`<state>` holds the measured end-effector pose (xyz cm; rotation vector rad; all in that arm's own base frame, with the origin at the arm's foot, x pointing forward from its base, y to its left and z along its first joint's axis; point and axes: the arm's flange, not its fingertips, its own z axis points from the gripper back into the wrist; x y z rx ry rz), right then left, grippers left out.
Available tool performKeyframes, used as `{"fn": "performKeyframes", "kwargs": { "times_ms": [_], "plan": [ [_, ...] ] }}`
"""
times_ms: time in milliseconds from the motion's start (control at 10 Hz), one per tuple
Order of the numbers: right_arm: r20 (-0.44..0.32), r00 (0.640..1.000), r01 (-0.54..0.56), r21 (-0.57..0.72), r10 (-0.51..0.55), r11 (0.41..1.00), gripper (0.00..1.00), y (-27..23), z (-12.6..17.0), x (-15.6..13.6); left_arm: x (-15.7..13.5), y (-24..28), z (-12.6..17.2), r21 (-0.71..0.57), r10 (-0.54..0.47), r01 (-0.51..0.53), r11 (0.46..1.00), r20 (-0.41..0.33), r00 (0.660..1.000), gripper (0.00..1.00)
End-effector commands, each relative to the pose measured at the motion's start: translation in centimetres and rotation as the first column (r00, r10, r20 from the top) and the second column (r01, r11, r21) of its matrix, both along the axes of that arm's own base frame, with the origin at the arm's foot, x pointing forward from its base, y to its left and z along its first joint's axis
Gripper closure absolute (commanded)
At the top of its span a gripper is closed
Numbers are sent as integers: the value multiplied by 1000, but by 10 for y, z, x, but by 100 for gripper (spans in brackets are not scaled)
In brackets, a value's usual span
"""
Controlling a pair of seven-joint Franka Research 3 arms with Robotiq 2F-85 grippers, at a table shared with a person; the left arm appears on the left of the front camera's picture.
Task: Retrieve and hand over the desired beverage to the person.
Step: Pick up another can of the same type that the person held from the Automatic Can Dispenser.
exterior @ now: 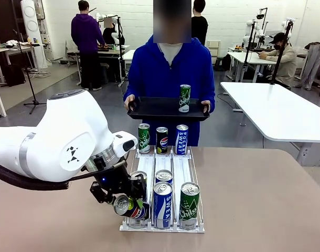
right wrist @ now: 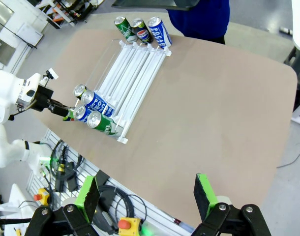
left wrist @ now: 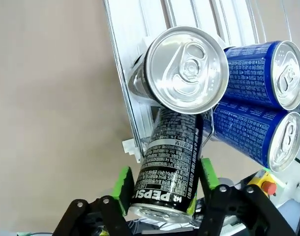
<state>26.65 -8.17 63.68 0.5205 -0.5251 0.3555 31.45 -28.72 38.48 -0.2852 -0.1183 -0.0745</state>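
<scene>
Left gripper (left wrist: 162,189) was clamped on a tilted black Pepsi can (left wrist: 169,162) at the rack's (exterior: 149,168) near end, probably lifted clear. Right gripper (right wrist: 147,194) hung released. Beyond, the person (exterior: 170,68) held a tray (exterior: 160,109).

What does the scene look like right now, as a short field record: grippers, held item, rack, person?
left gripper: shut on the black Pepsi can, tilted at the rack's near left lane
right gripper: open, holding nothing, above the table edge
rack: cans at near and far ends
person: holds a black tray with one green Chilsung can upright
</scene>
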Motion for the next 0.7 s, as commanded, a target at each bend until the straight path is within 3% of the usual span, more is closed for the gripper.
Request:
{"fn": "performKeyframes", "kwargs": {
  "times_ms": [0, 300, 500, 600],
  "plan": [
    [8, 1000, -17, 21, 17, 1000, 0, 0, -1, 2, -2, 0, -5, -38, 0, 0, 999, -1, 1000, 100],
    [8, 1000, -17, 21, 17, 1000, 0, 0, -1, 2, -1, 0, -5, -36, 4, -5, 999, -11, 1000, 98],
    [8, 1000, -17, 21, 17, 1000, 0, 0, -1, 2, -2, -6, 13, -32, -21, 21, 999, -10, 1000, 100],
    [8, 1000, -17, 21, 17, 1000, 0, 0, -1, 2, -7, -16, 43, 8, -52, 52, 999, -37, 998, 50]
  ]
}}
